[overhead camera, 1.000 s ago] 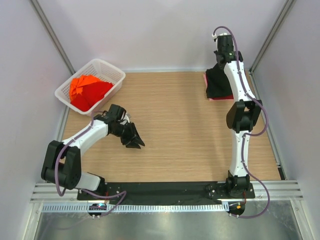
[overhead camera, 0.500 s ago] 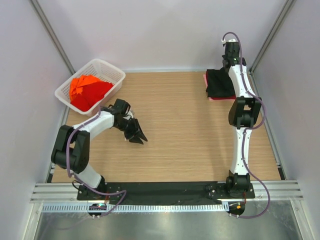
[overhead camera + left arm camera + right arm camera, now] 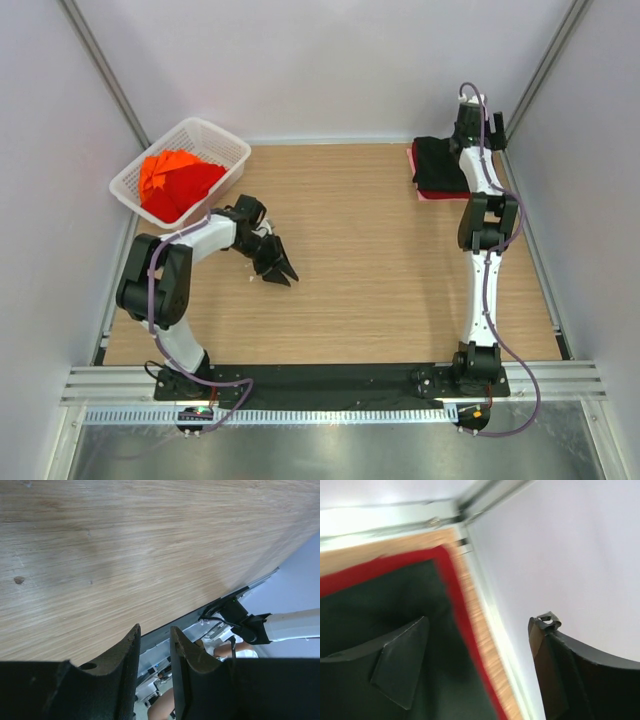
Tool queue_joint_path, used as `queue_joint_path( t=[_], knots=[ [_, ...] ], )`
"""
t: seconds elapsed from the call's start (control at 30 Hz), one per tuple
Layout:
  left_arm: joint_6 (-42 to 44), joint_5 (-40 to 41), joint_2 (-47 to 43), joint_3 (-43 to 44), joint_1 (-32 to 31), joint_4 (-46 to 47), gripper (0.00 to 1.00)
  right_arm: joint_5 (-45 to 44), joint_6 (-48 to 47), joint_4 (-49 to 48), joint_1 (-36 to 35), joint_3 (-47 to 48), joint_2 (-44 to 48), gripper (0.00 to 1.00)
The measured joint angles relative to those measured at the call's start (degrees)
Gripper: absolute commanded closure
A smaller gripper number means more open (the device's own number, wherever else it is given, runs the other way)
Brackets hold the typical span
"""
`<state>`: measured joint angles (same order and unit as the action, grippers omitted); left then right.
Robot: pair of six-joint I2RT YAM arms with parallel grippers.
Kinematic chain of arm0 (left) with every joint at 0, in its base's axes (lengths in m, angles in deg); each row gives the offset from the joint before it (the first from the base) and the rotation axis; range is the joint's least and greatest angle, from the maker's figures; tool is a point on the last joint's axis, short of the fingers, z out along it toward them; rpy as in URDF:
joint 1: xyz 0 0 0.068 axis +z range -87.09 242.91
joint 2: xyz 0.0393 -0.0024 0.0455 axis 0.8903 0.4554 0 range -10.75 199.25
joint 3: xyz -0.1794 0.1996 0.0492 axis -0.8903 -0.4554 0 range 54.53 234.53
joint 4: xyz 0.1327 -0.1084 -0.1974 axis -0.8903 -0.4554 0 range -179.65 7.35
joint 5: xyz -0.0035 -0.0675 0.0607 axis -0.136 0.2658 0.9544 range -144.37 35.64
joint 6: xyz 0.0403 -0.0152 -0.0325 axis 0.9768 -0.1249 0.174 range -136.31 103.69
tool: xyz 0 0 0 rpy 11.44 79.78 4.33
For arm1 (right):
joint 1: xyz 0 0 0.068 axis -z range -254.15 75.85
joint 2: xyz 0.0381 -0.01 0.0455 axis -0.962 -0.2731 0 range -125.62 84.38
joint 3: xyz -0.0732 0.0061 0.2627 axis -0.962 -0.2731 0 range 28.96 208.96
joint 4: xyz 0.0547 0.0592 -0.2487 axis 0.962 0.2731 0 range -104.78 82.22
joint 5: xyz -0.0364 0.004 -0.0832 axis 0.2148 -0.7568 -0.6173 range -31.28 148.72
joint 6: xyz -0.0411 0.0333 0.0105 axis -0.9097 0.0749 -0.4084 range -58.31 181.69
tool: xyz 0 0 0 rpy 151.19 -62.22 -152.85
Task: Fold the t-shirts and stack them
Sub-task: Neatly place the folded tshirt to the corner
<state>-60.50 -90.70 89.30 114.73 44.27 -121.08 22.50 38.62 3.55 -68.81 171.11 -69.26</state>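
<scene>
A folded black t-shirt [image 3: 440,163] lies on a red t-shirt [image 3: 428,196] at the back right corner of the table. My right gripper [image 3: 466,135] hangs over the stack's far right edge. In the right wrist view it [image 3: 481,622] stands wide open and empty, with the black t-shirt [image 3: 370,605] and the red t-shirt's hem [image 3: 385,567] below. More orange-red and dark red t-shirts [image 3: 178,182] are heaped in the basket. My left gripper [image 3: 276,266] points down near the table's left middle, its jaws [image 3: 154,628] a narrow gap apart with nothing between.
The white lattice basket [image 3: 228,142] stands at the back left. Metal frame posts and grey walls close in the table on both sides and behind. The right wall [image 3: 560,555] is close beside my right gripper. A black mounting strip [image 3: 330,378] runs along the near edge.
My right gripper has let go of the black t-shirt, opened wide and moved toward the back right corner. The shirt has settled flat. My left arm's elbow folded inward; its gripper shifted slightly right.
</scene>
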Motion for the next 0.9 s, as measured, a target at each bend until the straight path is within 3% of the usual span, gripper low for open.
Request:
queue_joint_path(
  t=[0.2, 0.33, 0.43, 0.6, 0.7, 0.9],
  knots=[
    [1.68, -0.81, -0.92, -0.02, 0.02, -0.5, 0.69, -8.92, -0.39, -6.75, 0.26, -0.02, 0.76, 0.1],
    [2.93, -0.98, -6.25, -0.87, 0.0, -0.96, 0.69, -9.97, 3.39, -2.93, -1.07, -3.8, 7.13, 0.06],
    [3.58, -1.22, -13.2, -3.21, 0.02, -0.85, 0.68, -8.83, 7.32, 2.34, -5.35, -10.6, 17.07, 0.02],
    [3.04, -1.38, -28.22, -11.13, 0.02, -0.57, 0.61, 0.31, 19.98, 9.86, -19.85, -27.76, 40.52, 0.0],
    [2.29, -1.4, -34.67, -14.03, 0.0, -0.61, 0.56, 12.7, 32.92, 9.62, -28.7, -42.36, 56.48, 0.0],
    [-0.9, -1.25, -43.01, -19.15, 0.02, 0.66, 0.5, 37.09, 58.8, -0.79, -27.1, -84.15, 83.8, 0.0]
  ],
)
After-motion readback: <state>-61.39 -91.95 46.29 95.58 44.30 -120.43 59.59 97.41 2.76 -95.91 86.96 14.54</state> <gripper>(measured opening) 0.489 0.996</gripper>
